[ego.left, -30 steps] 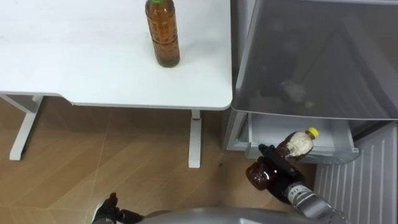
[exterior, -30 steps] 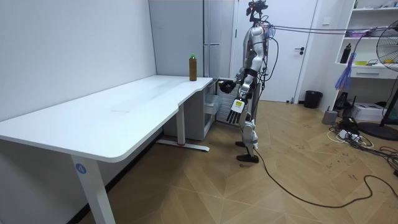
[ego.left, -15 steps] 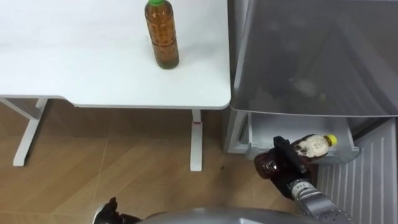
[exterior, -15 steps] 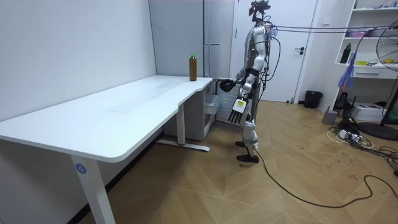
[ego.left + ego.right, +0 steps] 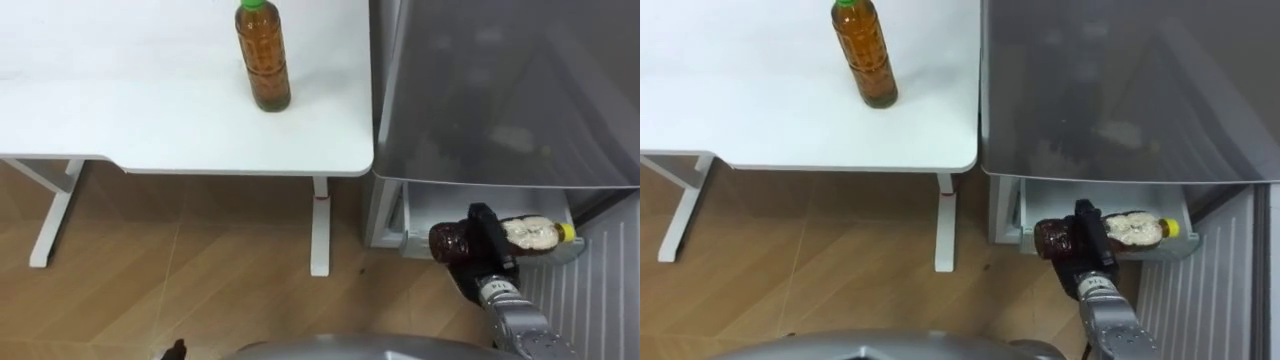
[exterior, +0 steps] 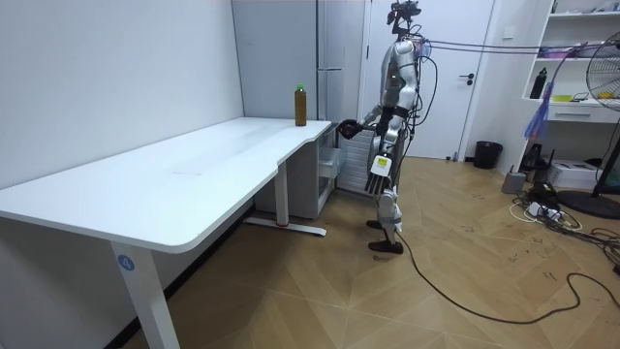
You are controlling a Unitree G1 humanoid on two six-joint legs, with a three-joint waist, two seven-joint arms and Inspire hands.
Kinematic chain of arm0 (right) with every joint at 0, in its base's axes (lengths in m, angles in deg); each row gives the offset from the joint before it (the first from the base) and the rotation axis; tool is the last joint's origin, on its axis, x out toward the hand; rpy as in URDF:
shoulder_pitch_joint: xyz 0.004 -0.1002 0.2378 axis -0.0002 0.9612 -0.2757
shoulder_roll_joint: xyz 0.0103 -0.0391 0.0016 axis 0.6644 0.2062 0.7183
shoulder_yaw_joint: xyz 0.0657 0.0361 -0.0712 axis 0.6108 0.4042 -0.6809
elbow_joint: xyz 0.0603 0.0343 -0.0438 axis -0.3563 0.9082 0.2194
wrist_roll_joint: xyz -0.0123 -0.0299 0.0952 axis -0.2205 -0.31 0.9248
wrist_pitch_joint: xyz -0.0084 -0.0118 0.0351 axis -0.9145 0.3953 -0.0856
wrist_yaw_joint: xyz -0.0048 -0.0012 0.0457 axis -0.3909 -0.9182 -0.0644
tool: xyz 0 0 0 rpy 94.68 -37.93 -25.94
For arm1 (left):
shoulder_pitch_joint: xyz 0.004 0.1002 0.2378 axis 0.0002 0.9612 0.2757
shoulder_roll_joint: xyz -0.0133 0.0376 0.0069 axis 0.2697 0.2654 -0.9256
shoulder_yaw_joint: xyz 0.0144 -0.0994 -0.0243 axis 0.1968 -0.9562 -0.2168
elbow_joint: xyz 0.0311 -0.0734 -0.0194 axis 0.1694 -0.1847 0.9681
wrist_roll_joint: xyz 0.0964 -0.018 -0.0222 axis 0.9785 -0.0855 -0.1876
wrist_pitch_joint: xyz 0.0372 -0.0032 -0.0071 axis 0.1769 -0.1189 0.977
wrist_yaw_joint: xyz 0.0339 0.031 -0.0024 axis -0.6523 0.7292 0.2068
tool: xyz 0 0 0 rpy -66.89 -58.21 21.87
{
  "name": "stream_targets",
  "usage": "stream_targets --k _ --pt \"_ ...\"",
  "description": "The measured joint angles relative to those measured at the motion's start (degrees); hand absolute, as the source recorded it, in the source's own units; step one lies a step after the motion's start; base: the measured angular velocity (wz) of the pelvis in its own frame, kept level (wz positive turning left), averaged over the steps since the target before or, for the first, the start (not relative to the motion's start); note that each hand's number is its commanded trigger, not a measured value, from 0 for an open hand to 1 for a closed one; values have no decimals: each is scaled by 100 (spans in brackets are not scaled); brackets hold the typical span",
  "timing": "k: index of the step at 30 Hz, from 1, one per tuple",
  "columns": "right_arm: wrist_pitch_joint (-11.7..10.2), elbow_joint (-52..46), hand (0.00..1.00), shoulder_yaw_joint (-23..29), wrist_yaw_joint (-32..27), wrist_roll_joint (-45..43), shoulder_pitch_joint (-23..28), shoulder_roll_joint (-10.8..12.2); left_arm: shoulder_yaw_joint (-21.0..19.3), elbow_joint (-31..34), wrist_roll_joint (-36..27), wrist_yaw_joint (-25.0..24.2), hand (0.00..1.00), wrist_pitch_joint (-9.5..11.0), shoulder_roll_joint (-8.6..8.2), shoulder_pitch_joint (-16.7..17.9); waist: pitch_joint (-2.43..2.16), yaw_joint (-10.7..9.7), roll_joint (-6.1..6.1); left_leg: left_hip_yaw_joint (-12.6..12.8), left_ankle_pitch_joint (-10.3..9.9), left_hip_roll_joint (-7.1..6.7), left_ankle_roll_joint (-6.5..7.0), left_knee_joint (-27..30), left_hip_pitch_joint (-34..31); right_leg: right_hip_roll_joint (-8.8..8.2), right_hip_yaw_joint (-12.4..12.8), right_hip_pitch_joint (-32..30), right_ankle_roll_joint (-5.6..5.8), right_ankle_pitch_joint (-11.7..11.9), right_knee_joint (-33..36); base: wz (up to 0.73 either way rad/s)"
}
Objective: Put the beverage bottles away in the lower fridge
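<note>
Left eye view: right robot hand (image 5: 489, 238) clasping brown bottle (image 5: 452, 241) at fridge drawer (image 5: 425, 203); tea bottle (image 5: 263, 62) on table (image 5: 150, 120).

A smooth, matt finish is shown by the white bench top (image 5: 150, 110). The amber drink bottle with a green cap (image 5: 263, 60) and the dark brown bottle with a yellow cap (image 5: 450, 241) are made of clear, glossy plastic. The grey fridge casing (image 5: 500, 90) is finished in satin metal. The herringbone floor (image 5: 200, 270) is laid in lightly sheened wood.

Bright, even light; pale reflections on the fridge (image 5: 500, 90), soft shadows under the table (image 5: 150, 110).
</note>
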Motion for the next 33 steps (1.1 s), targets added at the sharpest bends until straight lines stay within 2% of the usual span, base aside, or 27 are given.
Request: stream_targets --k 6,12,15,19,21,22,24,26,29,32,33 --pt "-49 -14 100 53 -321 13 -1 44 11 0 134 -132 0 -39 0 24 10 -5 -62 -4 1 -31 1 53 -3 -41 -45 51 29 -33 -7 6" --pt "-76 -6 100 278 -534 36 -27 30 5 7 295 -315 0 -84 8 24 12 10 -36 -9 0 -32 2 83 -18 -48 -24 40 23 -60 27 1" --pt "-112 127 100 324 -541 170 -229 26 -1 7 297 -330 0 -111 9 -40 15 -3 -42 -14 0 -28 2 140 -206 -55 -31 -185 4 -105 164 0" --pt "-88 571 100 715 -590 211 -849 22 -1 10 293 -448 0 -153 38 -341 16 -32 3 -106 5 -56 4 459 -803 -125 -169 -685 -17 -105 390 14" --pt "-76 900 100 896 -593 183 -1210 25 -30 12 294 -447 0 -153 43 -492 36 -25 -24 -121 8 -62 7 540 -988 -138 -167 -873 -27 -108 485 5" --pt "-75 1065 100 1022 -607 168 -1464 19 -32 10 297 -449 0 -151 43 -572 16 -27 14 -127 9 -67 8 613 -1160 -151 -168 -1037 -34 -110 546 3" --pt "-52 1312 100 1117 -545 175 -1750 26 -80 -5 304 -442 0 -151 48 -723 43 -9 9 -153 34 -74 11 688 -1402 -162 -169 -1277 -56 -97 624 2" --pt "-45 2013 100 1291 -545 173 -2217 25 -102 -81 293 -447 0 -150 38 -909 76 2 -5 -152 100 -88 16 694 -1619 -184 -172 -1529 -80 -44 670 0" --pt "-40 2687 100 1523 -476 156 -2761 -79 -99 -180 225 -449 0 -99 29 -1138 131 35 85 -82 128 -105 40 784 -1933 -246 -155 -1907 -83 -43 871 -4" --pt "5 2930 100 1547 -444 9 -3118 -240 -84 -354 225 -442 0 -70 36 -1409 137 176 103 25 215 -143 62 775 -2298 -358 -126 -2462 -99 -49 1166 -13" --pt "46 2966 100 1579 -438 -46 -3215 -271 -84 -381 224 -440 0 -62 42 -1449 139 169 100 31 241 -142 67 777 -2385 -381 -124 -2572 -103 -46 1214 -8"
